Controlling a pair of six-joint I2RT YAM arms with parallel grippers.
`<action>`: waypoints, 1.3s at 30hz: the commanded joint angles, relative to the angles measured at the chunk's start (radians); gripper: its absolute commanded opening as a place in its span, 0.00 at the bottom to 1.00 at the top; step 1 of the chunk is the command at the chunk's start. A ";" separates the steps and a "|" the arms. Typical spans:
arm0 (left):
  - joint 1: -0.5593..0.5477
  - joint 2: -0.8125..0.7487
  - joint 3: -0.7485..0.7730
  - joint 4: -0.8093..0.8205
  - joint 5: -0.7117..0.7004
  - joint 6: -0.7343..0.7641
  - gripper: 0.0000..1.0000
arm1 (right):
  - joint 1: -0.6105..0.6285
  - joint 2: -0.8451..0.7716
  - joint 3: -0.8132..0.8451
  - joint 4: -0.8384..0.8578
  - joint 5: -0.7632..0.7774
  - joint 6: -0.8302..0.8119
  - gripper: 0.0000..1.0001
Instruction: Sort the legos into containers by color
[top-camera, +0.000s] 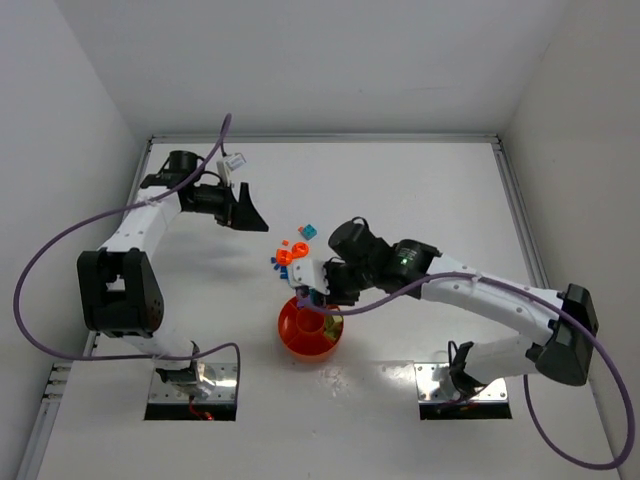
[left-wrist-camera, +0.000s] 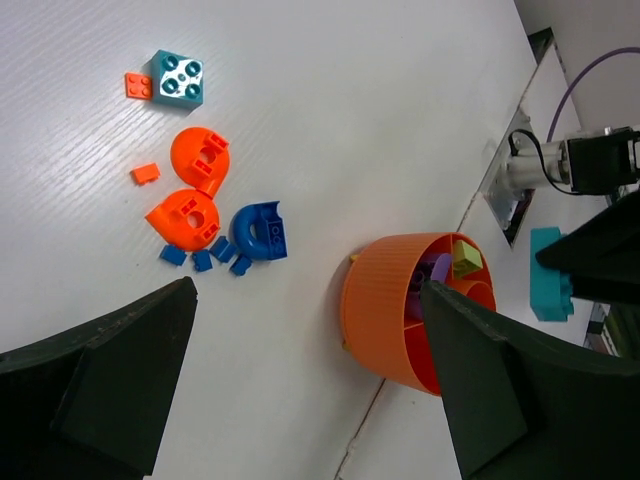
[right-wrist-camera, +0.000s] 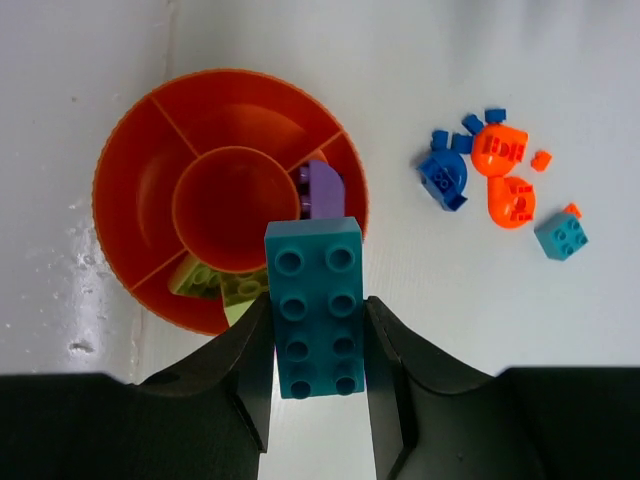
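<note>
Right wrist view puts the long teal brick (right-wrist-camera: 314, 305) front and centre: two rows of four studs, smooth glossy plastic, clamped along its sides by my right hand (right-wrist-camera: 318, 335) and hanging over the near rim of the tray (right-wrist-camera: 130, 170). The tray is round, orange-red and ribbed on its outer wall, with wedge compartments around a centre cup. One wedge holds a purple piece (right-wrist-camera: 322, 190) and another holds yellow-green bricks (right-wrist-camera: 215, 282). The cup and the other wedges I can see look bare.

Loose on the white, faintly grained surface (left-wrist-camera: 350, 120), well apart from the tray, lie a blue arch (left-wrist-camera: 260, 232), two orange rounded pieces (left-wrist-camera: 190, 215), a square teal block (left-wrist-camera: 178, 78), and small blue and orange bits. I'd judge the sort under halfway.

My left hand (top-camera: 248, 212) hovers with its fingers spread wide, holding nothing.
</note>
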 joint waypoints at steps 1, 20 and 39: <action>0.019 -0.067 -0.015 0.020 -0.003 -0.006 1.00 | 0.083 0.005 0.010 0.011 0.136 -0.050 0.00; 0.019 -0.188 -0.087 0.049 -0.049 -0.034 1.00 | 0.438 0.106 -0.032 -0.003 0.576 -0.300 0.00; 0.019 -0.278 -0.115 0.049 -0.088 -0.034 1.00 | 0.593 0.120 0.011 -0.042 0.727 -0.309 0.00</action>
